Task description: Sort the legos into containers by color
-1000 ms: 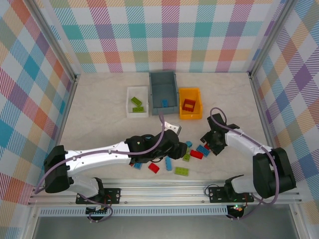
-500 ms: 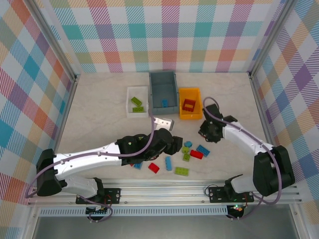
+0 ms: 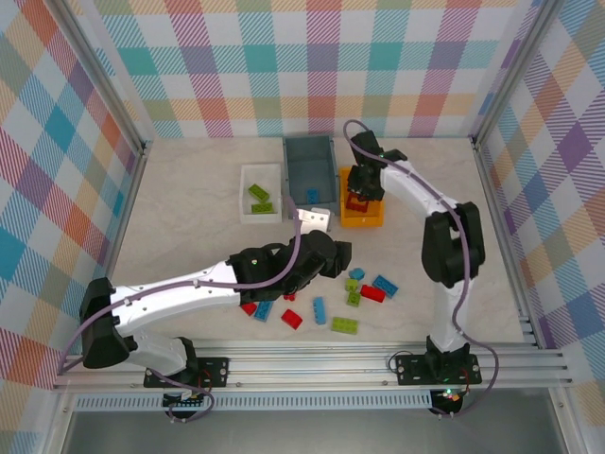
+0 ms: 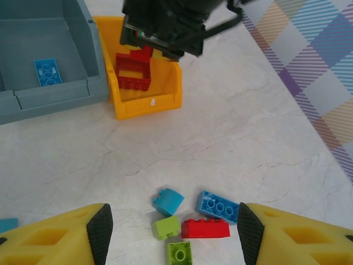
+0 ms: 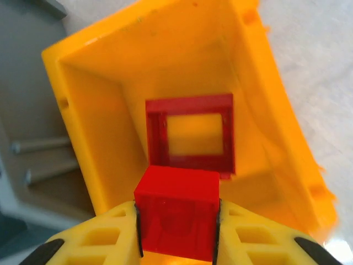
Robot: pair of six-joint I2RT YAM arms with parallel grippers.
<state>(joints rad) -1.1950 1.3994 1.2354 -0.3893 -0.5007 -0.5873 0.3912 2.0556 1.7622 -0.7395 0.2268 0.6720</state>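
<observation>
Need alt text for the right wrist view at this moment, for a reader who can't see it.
The right end effector grips a small red brick between its yellow fingers, over the open orange-yellow bin. A red square frame piece lies on the bin's floor, and pale tabletop shows at upper right.
</observation>
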